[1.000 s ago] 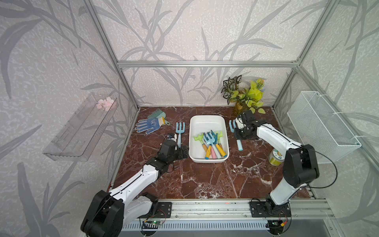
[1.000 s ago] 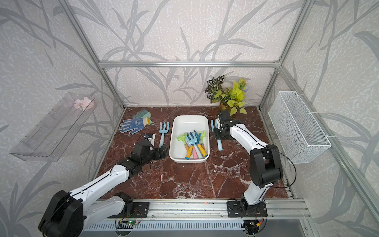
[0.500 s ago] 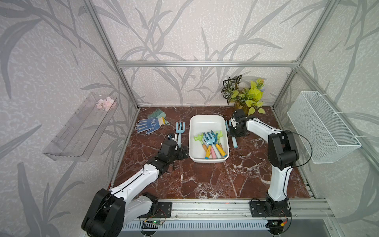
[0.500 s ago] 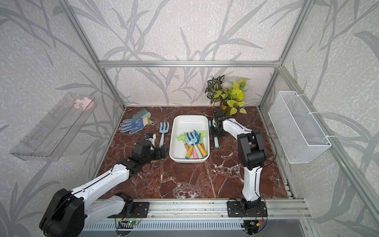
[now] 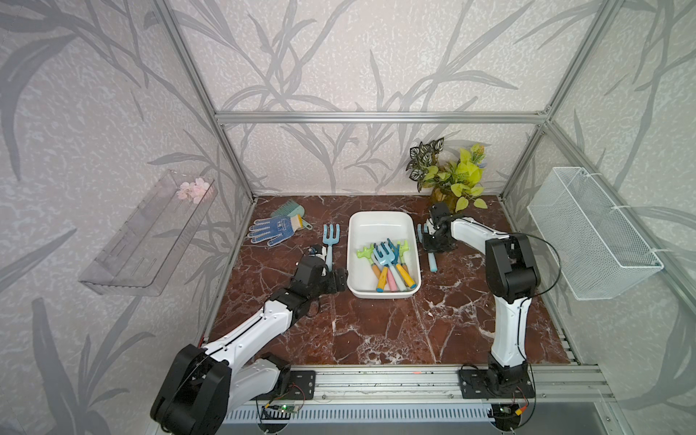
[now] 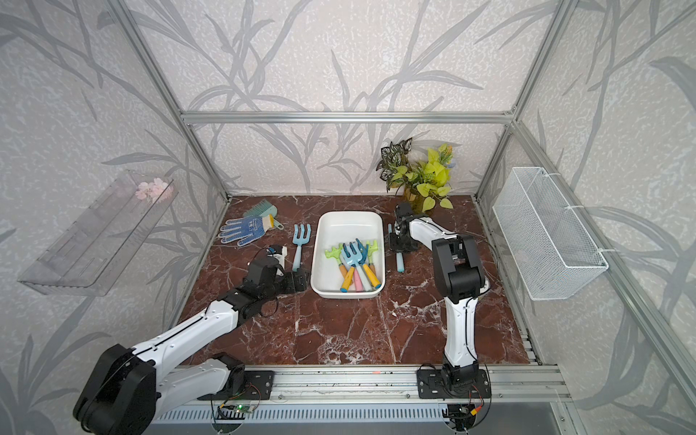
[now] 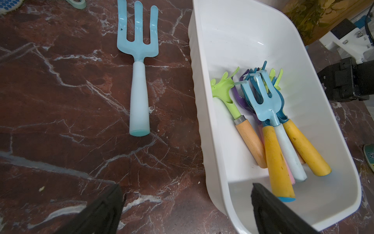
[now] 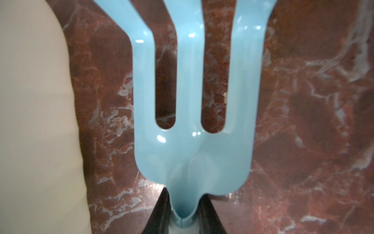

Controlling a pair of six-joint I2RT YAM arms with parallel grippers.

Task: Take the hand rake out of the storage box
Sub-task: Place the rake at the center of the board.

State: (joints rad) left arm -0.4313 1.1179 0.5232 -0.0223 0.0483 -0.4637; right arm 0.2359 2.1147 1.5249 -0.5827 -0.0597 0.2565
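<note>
The blue rake (image 5: 432,260) is out of the box (image 5: 382,230), just beside it. I think it should be laid flat on the surface (image 5: 376,331), clear of the box wall, before the jaws let go. The left arm (image 5: 263,327) reaches low to the box's near corner, jaws wide open, holding nothing. More rakes (image 5: 389,263) lie in the box. Farther back, the right arm (image 5: 470,233) bends down beside the box, jaws shut tight on the blue rake.

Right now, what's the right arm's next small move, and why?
Probably open the right gripper: its jaws are shut on the light blue hand rake, which is already outside the storage box, low over the marble table.
</note>
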